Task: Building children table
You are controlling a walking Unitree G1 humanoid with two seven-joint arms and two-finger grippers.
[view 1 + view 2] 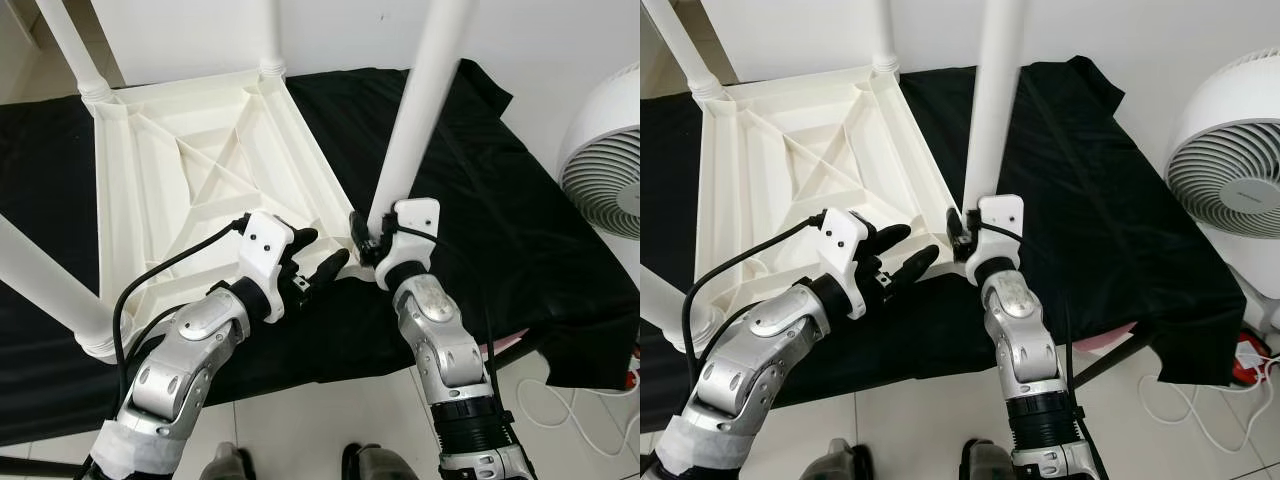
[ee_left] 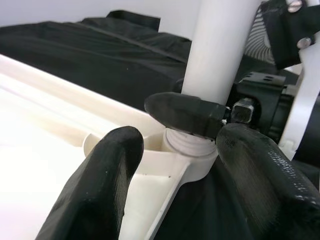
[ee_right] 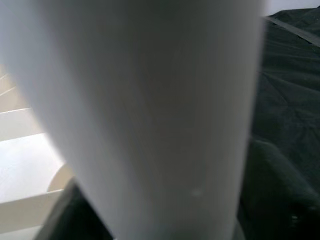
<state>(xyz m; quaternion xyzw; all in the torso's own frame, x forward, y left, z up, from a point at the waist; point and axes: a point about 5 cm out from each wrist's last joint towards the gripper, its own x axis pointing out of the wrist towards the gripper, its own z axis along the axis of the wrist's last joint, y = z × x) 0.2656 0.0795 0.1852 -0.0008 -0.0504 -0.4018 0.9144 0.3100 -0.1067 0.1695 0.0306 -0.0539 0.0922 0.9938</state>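
Surface: black cloth (image 1: 520, 200) spread over a low platform, wrinkled, hanging off the near edge; pale tiled floor (image 1: 320, 420) below.
Room: white wall behind; white fan (image 1: 1230, 170) standing at the right, grille facing in; white cable (image 1: 1200, 410) looped on the tiles near it, a red-orange item at the far right edge – too small to identify.
Writing: faint mark on the fan's hub, not legible; no other text readable.
Table top (image 1: 200, 170): white plastic, lying upside down on the cloth, ribbed underside up, three legs already standing in corner sockets.
Fourth leg (image 1: 425, 100): white tube, upright, slightly tilted, threaded foot sitting at the near right corner socket (image 2: 187, 155).
Right gripper (image 1: 368, 240): clamped round the base of the fourth leg just above the socket – tube pressed close against the wrist camera.
Left gripper (image 1: 315, 262): fingers spread apart, holding nothing, poised just beside the same corner; one fingertip (image 2: 112, 165) over the table rim, the other near the socket.
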